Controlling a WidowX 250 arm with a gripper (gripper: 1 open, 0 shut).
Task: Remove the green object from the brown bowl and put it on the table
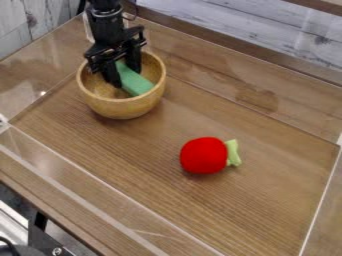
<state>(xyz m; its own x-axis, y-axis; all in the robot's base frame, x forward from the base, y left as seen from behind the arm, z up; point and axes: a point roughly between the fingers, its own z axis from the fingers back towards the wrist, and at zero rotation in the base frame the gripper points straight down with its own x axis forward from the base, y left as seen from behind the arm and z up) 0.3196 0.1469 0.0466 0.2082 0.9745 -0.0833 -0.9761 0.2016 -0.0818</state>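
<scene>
Your black gripper [115,62] points down into the round light-brown wooden bowl [122,99], its jaws partly open either side of the small flat light-green block [131,82] — you cannot tell whether they grip it. The block lies tilted inside the bowl. Right of the bowl, well apart, a red round toy fruit [206,155] rests on the brown wood-grain table [267,110].
</scene>
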